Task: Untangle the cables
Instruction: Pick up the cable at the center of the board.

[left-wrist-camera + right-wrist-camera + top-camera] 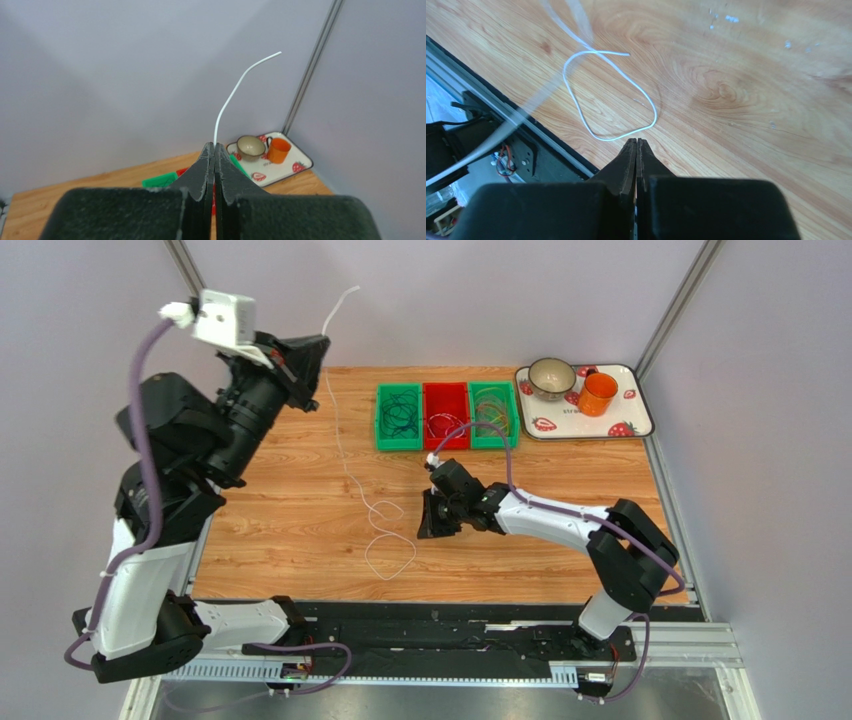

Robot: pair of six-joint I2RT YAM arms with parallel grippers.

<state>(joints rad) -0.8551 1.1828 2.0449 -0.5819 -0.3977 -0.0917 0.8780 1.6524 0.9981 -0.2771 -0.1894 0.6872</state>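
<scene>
A long white cable (345,465) runs from my raised left gripper (322,340) down to the table and ends in two loose loops near the front middle. The left gripper is shut on this cable; its free end (235,95) sticks up past the left gripper's tips (214,145). My right gripper (430,528) is shut low over the table, just right of the lower loop. In the right wrist view the loop (576,107) lies just beyond the right gripper's tips (636,141), with nothing between the jaws. More coloured cables lie in three bins at the back.
A green bin (398,445), a red bin (446,444) and a second green bin (494,443) stand side by side at the back. A strawberry tray (640,425) at the back right holds a bowl (551,378) and an orange cup (598,394). A black rail (450,615) runs along the table's front edge.
</scene>
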